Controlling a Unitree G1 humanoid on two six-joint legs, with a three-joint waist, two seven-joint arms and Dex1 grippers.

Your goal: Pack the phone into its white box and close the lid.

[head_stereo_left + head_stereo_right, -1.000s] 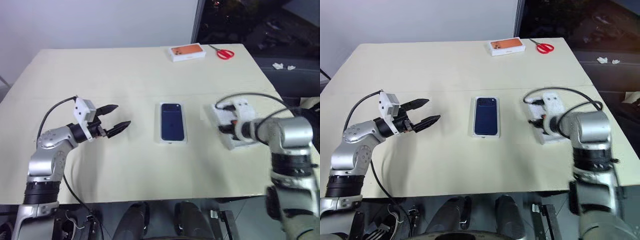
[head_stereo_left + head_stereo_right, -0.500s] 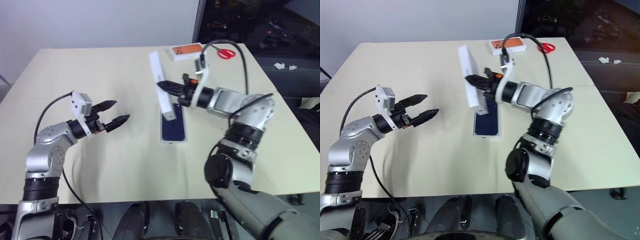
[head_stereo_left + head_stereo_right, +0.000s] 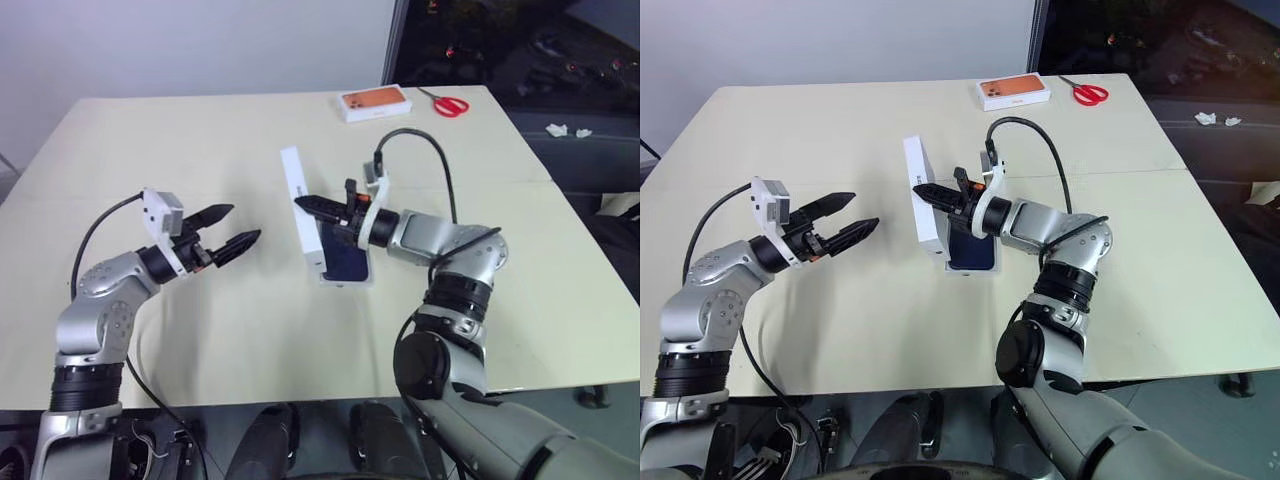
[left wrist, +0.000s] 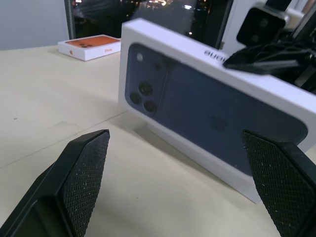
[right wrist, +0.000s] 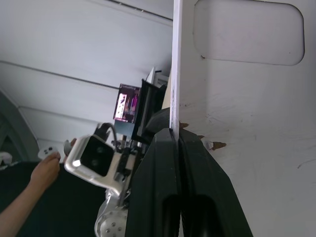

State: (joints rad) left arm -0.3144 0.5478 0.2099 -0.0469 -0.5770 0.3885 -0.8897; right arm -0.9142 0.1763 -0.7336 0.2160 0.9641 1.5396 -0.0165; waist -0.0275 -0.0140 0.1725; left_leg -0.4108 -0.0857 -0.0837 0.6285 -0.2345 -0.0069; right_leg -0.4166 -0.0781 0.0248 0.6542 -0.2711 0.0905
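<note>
Right gripper [image 3: 305, 203] is pinching one wall of the white lid [image 3: 302, 212], holding it on edge over the left side of the white box [image 3: 345, 281], where the phone [image 3: 349, 255] is lying, dark navy and glossy. Left gripper [image 3: 240, 228] is hovering with fingers spread wide, grasping nothing, with bare table [image 3: 200, 130] around it. In the left wrist view the lid's face is showing a navy phone picture with three lenses; its side lettering is unreadable. An orange-printed box [image 3: 375, 103] and red scissors [image 3: 448, 104] are sitting near the far edge.
</note>
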